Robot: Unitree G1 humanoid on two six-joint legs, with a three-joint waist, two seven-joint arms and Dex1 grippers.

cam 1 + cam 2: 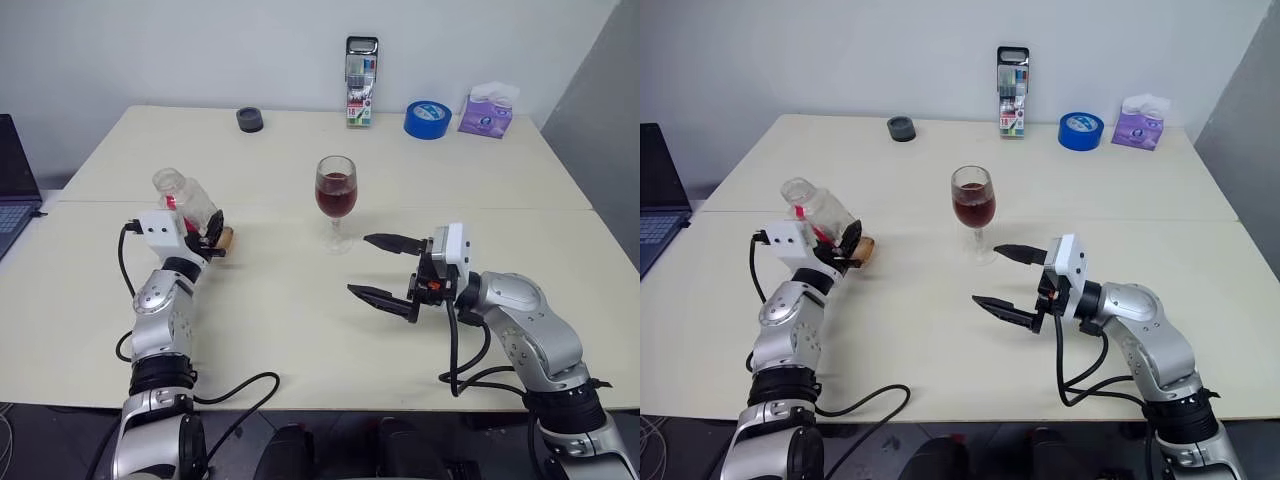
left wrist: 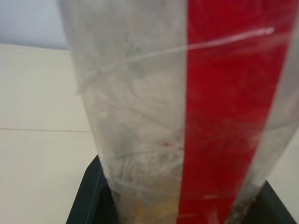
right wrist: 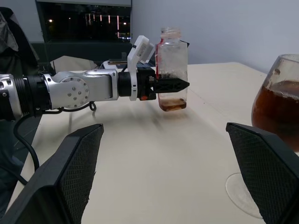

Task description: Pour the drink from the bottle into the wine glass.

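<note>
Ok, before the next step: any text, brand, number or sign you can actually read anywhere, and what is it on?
Nothing can be read with certainty.
Bottle in the left gripper: plain red strip, no lettering visible.
Marker pack at the table's far edge: small print, too small to read.
Tissue pack: printing too small to read.
Blue tape roll: label print too small to read.
Wine glass: no markings visible.

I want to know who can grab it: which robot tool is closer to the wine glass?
The right. The right tool hangs open just in front and to the right of the wine glass. The left tool is off to its left, shut on the bottle.
</note>
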